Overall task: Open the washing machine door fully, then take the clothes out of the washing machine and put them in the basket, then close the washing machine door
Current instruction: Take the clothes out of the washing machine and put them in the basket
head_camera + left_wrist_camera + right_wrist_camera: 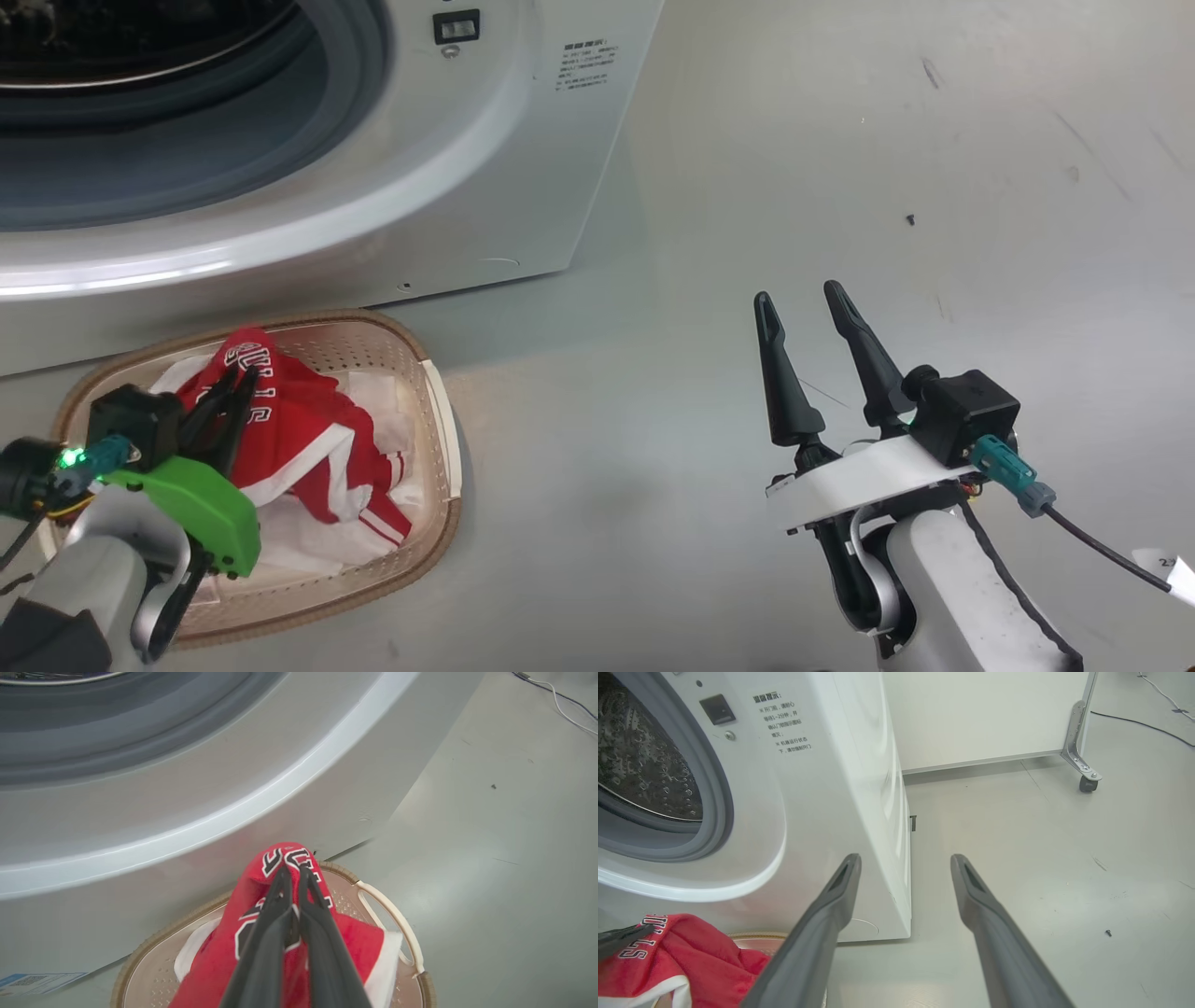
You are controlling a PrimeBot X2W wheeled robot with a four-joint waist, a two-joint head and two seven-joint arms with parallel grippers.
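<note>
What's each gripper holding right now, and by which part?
Left gripper shut on the red basketball jersey with white trim, pinching a raised fold at its lettering, above the cream perforated plastic basket. Right gripper open, holding nothing.

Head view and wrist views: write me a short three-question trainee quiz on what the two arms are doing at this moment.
1. True or false: the left gripper has its jaws shut on the red jersey above the basket.
2. Pick one: the jaws of the right gripper are A) open and empty, B) shut on the jersey, C) shut on the basket's rim.
3. Short answer: what lies under the red jersey in the basket?
Key: 1 true; 2 A; 3 white fabric.
</note>
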